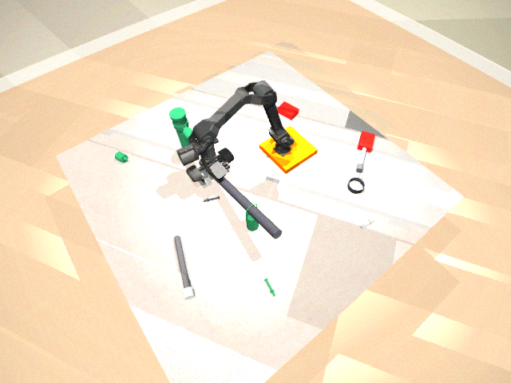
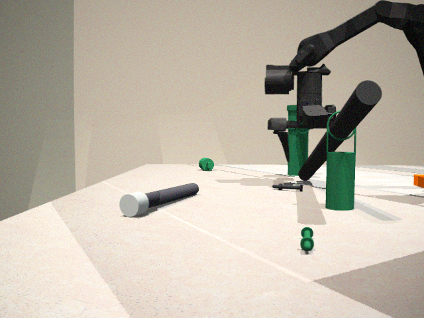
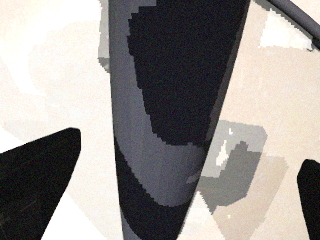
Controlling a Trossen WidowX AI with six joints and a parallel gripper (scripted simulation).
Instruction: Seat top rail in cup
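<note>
The dark rail (image 1: 263, 220) (image 2: 354, 106) (image 3: 170, 175) slants through the loop on the small green post (image 1: 251, 224) (image 2: 340, 181). Its thick end is raised; its low end is near the table, in front of the big green post (image 1: 181, 131) (image 2: 297, 150) and outside any cup. The big post stands upright; its band and cup are mostly hidden by the arm and gripper. My gripper (image 1: 215, 177) (image 2: 306, 159) (image 3: 196, 156) is open over the rail's lower part. The rail runs between the fingers with space on both sides in the wrist view.
A dark bolt (image 1: 211, 199) (image 2: 287, 187) lies near the rail's low end. A white-capped rail (image 1: 181, 259) (image 2: 174, 195), a green bolt (image 1: 269, 287) (image 2: 307, 238) and a green cap (image 1: 120, 156) (image 2: 206, 164) lie around. The arm stands on a yellow base (image 1: 305, 150).
</note>
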